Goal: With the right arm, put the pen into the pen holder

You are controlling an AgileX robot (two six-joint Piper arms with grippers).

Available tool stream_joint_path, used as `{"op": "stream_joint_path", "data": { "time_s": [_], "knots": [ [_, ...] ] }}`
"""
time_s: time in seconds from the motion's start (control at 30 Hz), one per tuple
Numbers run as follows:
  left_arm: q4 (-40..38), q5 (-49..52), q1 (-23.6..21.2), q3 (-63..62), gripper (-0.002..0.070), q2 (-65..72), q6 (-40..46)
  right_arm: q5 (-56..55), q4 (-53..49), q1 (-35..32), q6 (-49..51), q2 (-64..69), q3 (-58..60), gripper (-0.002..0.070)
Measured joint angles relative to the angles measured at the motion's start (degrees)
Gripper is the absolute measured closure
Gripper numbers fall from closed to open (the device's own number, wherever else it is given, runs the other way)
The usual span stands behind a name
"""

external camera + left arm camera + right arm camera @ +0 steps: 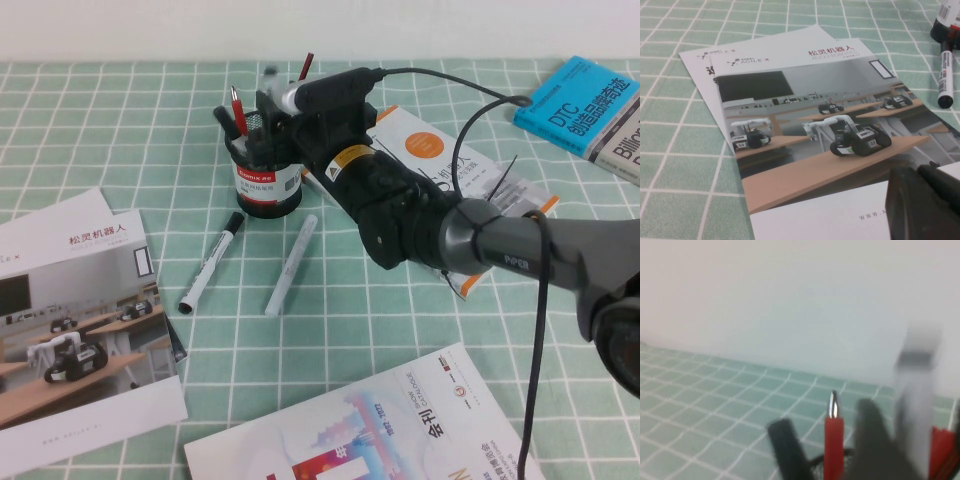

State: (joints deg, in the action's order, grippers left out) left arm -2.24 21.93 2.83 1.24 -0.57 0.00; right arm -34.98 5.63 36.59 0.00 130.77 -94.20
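Observation:
My right gripper [283,108] hovers just over the pen holder [266,180], a black mesh cup with a white and red label, at the back centre of the table. It is opening around the pen [285,97], whose white barrel stands nearly upright above the cup's mouth. In the right wrist view the pen [916,390] is a blurred white barrel with a dark band beside a black finger [870,440]. Red pens [239,110] stand in the cup. My left gripper [925,200] rests low over a brochure [805,125], shut and empty.
A similar black-capped marker [212,262] and an all-white pen [291,265] lie in front of the holder. The brochure [70,320] lies at the left, a booklet [420,145] under the right arm, blue books [590,105] at the back right, a magazine [380,430] in front.

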Motion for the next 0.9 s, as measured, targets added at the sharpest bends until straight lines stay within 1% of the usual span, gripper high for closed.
{"op": "stream_joint_path", "data": {
  "time_s": [0.03, 0.1, 0.17, 0.23, 0.33, 0.43, 0.53, 0.57, 0.63, 0.73, 0.9],
  "knots": [
    [0.0, 0.0, 0.0, 0.0, 0.068, 0.0, 0.0, 1.0, 0.0, 0.0, 0.3, -0.11, 0.0, 0.0318],
    [0.0, 0.0, 0.0, 0.0, 0.068, 0.0, 0.0, 3.96, 0.0, 0.0, 0.0, -0.87, 0.0, 0.027],
    [0.0, 0.0, 0.0, 0.0, 0.068, 0.0, 0.0, 7.23, -0.36, 0.0, 0.0, -2.23, 0.0, 0.0261],
    [0.0, 0.0, 0.0, 0.0, 0.068, 0.0, 0.0, 10.12, -1.26, 0.0, 0.0, -3.83, 0.0, 0.0271],
    [0.0, 0.0, 0.0, 0.0, 0.068, 0.0, 0.0, 17.68, -2.79, 0.1, 1.14, -7.96, 0.21, 0.0323],
    [0.0, 0.0, 0.0, 0.0, 0.068, 0.0, 0.0, 25.91, -4.5, 0.1, 2.67, -13.53, 1.63, 0.0413],
    [0.0, 0.0, 0.0, 0.0, 0.068, 0.0, 0.0, 35.5, -5.2, 0.1, 3.19, -20.71, 4.09, 0.0573],
    [0.0, 0.0, 0.0, 0.0, 0.068, 0.0, 0.0, 38.55, -5.2, 0.1, 3.19, -23.16, 4.89, 0.0614],
    [0.0, 0.0, 0.0, 0.0, 0.068, 0.0, 0.0, 43.18, -5.2, 0.1, 3.3, -27.73, 6.83, 0.0658],
    [0.0, 0.0, 0.0, 0.0, 0.068, 0.0, 0.0, 50.34, -5.2, 0.1, 3.3, -35.04, 10.17, 0.0684],
    [0.0, 0.0, 0.0, 0.0, 0.068, 0.0, 0.0, 58.73, -5.2, 0.1, 3.05, -48.28, 19.39, 0.0693]
  ]
}}
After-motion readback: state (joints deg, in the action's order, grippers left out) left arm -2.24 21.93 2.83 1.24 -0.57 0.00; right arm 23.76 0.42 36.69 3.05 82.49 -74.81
